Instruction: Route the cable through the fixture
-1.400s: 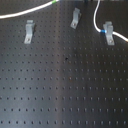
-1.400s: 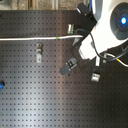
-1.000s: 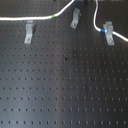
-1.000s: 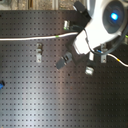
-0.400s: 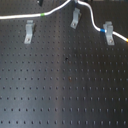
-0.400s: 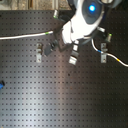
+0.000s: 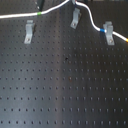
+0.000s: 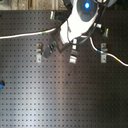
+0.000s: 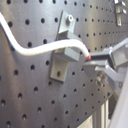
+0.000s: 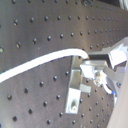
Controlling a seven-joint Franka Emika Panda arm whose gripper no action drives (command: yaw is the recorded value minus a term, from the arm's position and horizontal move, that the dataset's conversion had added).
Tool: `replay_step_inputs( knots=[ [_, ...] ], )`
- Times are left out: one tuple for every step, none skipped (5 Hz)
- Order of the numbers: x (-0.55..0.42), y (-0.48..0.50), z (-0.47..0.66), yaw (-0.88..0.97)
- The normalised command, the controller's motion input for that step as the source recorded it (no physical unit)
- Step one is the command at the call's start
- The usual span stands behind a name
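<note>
In the first exterior view, the cable (image 7: 90, 17) runs as a white cord across the far part of the black pegboard (image 7: 65, 85). It comes in from the first exterior view's left edge, carries a green band (image 7: 38, 14), rises toward the top edge near the middle clip (image 7: 75, 19), then curves down to the right clip (image 7: 108, 33), where a blue band (image 7: 104, 30) sits. The left clip (image 7: 29, 33) stands below the cord and apart from it. The gripper itself is out of sight here; only a dark bit shows at the top edge.

In the second exterior view, the white arm (image 8: 80, 22) hangs over the middle of the board and leaves the middle clip in sight. The gripper (image 8: 61, 48) points straight down. The cable (image 8: 25, 35) leaves the jaws toward the second exterior view's left, and more of it runs right past the right clip (image 8: 103, 52).

In the first wrist view, the gripper (image 9: 88, 59) has its jaws narrowed onto the cable (image 9: 35, 50), which lies across a grey clip (image 9: 62, 47) just beside the fingertips.

In the second wrist view, the gripper (image 10: 84, 63) pinches the cable's (image 10: 40, 62) end just beside a clip (image 10: 76, 91).
</note>
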Motion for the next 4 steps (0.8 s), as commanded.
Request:
replay_step_inputs(
  knots=[
    [-0.057, 0.111, 0.39, -0.43],
    [-0.193, 0.275, 0.28, -0.06],
    [-0.124, 0.331, 0.16, 0.00],
    [-0.037, 0.242, 0.26, 0.00]
  ],
)
